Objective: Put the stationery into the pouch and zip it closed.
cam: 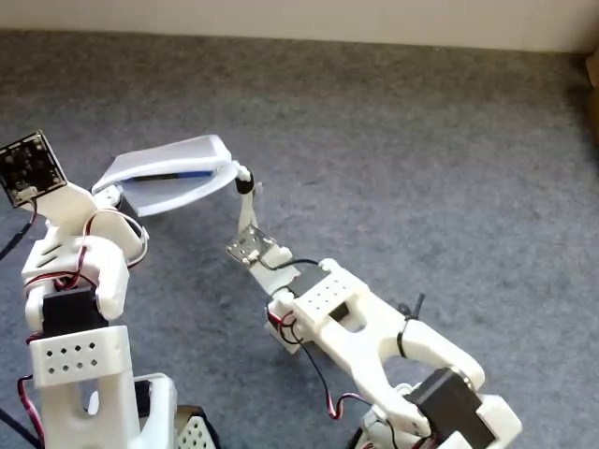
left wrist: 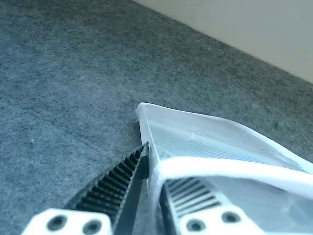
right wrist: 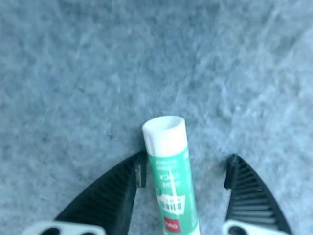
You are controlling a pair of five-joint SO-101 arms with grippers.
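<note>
- Two pincers share the work. The left pincer (left wrist: pixel 154 169) is closed on the pouch (left wrist: pixel 210 142), with the pouch's edge nipped between its pads, probably to keep the mouth raised and steady for loading.
- Ahead of that pincer the pouch stretches away, seemingly lifted off the carpet (left wrist: pixel 58 98). A dark blue thing inside is likely a pen (cam: pixel 173 175).
- The right pincer (right wrist: pixel 187 162) is spread wide with the glue (right wrist: pixel 168 176) between its fingers. The glue touches one finger and is clear of the other, so nothing clamps it.
- The glue's cap points away from the pincer, which would suit sliding it in endwise. It rests on the carpet.
- From above, the right pincer's tip sits well apart from the pouch end farthest from the left pincer.
</note>
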